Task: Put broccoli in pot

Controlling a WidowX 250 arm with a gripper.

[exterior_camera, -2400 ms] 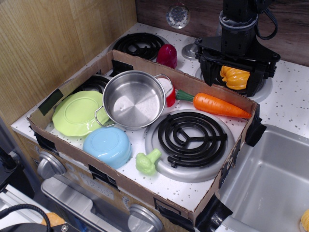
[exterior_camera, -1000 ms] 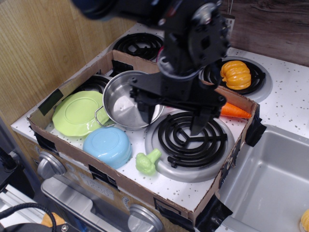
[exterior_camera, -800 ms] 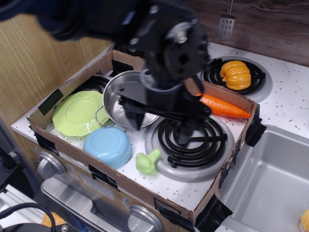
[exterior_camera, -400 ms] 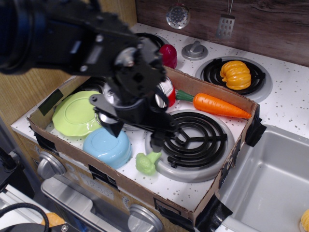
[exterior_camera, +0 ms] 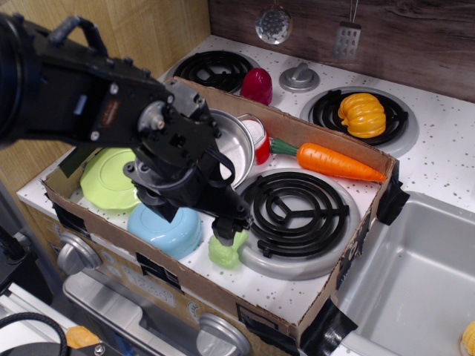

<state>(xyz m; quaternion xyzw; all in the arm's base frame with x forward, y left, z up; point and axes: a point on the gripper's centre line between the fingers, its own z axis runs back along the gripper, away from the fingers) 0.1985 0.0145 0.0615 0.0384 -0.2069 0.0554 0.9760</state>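
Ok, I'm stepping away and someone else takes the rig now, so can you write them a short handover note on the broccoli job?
Tool: low over the broccoli, one finger on its top; open, and no grasp is visible.
Broccoli: on the white stove top inside the cardboard box, at the front edge of the burner, beside the blue bowl.
Pot: behind the arm, partly hidden; what shows of it looks empty.
Done: approach only.
Left: grasp the broccoli, lift it, carry it to the pot, release.
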